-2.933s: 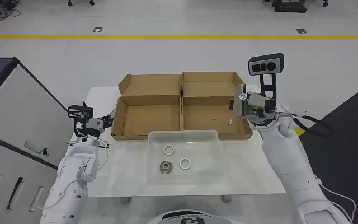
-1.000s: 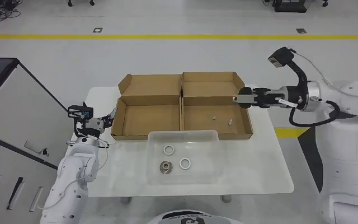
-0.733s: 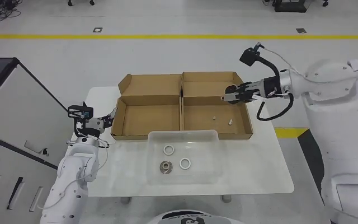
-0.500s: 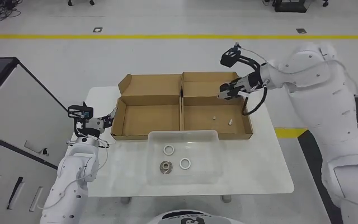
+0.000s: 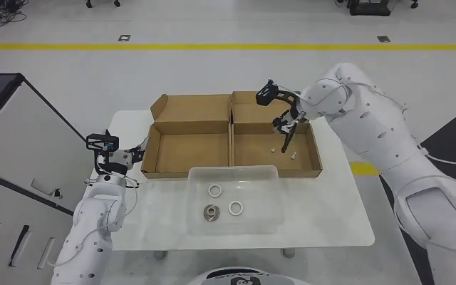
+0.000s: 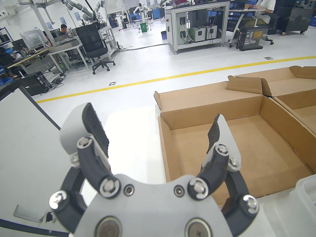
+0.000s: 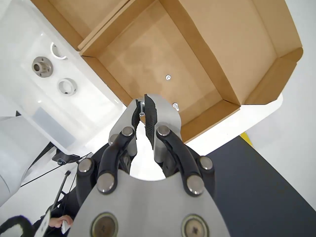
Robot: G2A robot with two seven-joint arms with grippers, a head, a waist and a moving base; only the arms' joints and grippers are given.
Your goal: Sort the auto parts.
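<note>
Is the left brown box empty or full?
Empty. The left box has a bare cardboard floor, seen from above and from the left wrist view.

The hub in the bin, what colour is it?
The hub is metallic grey, clearest in the right wrist view.

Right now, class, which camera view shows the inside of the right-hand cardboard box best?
The right wrist view: it looks down into the right-hand cardboard box, whose two small fasteners read clearly. The top view shows the whole box, fasteners as specks. The left wrist view catches part of its walls, side-on.
</note>
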